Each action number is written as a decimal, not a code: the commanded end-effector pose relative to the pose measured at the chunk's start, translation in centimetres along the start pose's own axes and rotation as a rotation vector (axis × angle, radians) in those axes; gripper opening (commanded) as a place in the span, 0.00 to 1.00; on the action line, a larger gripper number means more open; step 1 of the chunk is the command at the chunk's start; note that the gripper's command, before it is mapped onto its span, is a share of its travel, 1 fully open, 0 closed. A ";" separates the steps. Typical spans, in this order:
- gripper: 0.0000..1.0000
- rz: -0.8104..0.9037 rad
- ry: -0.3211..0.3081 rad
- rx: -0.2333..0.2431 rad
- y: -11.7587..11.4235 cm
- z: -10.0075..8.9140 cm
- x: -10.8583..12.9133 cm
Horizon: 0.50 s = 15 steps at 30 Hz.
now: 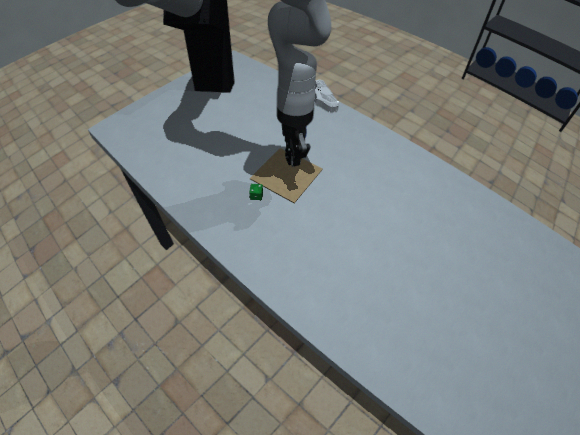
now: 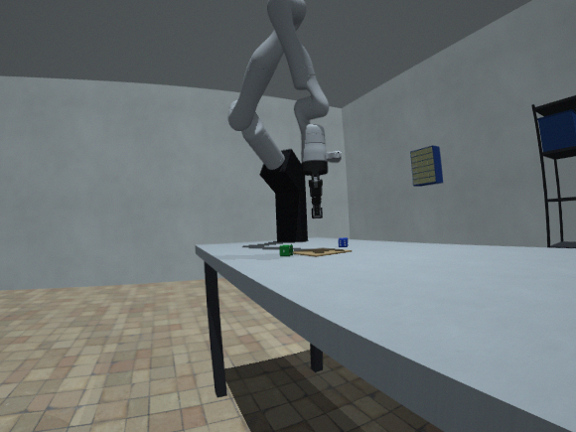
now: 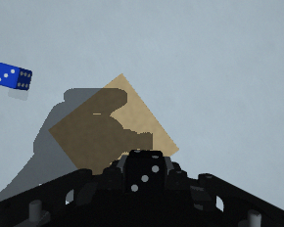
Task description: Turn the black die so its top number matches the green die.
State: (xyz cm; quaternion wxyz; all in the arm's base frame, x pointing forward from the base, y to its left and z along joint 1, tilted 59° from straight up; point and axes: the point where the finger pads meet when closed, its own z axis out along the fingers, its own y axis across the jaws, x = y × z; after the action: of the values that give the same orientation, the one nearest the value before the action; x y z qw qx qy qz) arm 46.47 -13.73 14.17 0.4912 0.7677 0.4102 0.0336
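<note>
My gripper [image 1: 295, 158] is shut on the black die [image 3: 143, 172] and holds it in the air above the tan mat [image 1: 286, 174]. In the wrist view the die's face toward the camera shows three white pips. The exterior view shows the gripper [image 2: 317, 213] well above the mat [image 2: 322, 252]. The green die [image 1: 256, 191] lies on the table just off the mat's left edge; it also shows in the exterior view [image 2: 285, 250]. The pips on its top are too small to read. The mat [image 3: 113, 128] lies flat.
A blue die [image 2: 343, 242] lies on the table beyond the mat; it also shows at the left edge of the wrist view [image 3: 16, 76]. The arm's black base [image 1: 207, 36] stands at the table's far end. A dark shelf [image 1: 530, 46] stands off to the right.
</note>
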 end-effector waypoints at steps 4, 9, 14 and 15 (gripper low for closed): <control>0.26 0.004 0.001 0.000 0.0 0.0 0.1; 0.26 0.025 0.001 0.000 -0.1 0.0 0.0; 0.26 0.067 0.000 0.000 -0.2 0.0 0.0; 0.26 0.079 0.000 0.000 -0.2 0.0 0.0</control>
State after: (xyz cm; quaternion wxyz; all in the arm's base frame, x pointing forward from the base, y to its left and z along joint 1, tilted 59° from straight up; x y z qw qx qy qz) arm 46.43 -13.68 14.02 0.4902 0.7808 0.3841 0.0504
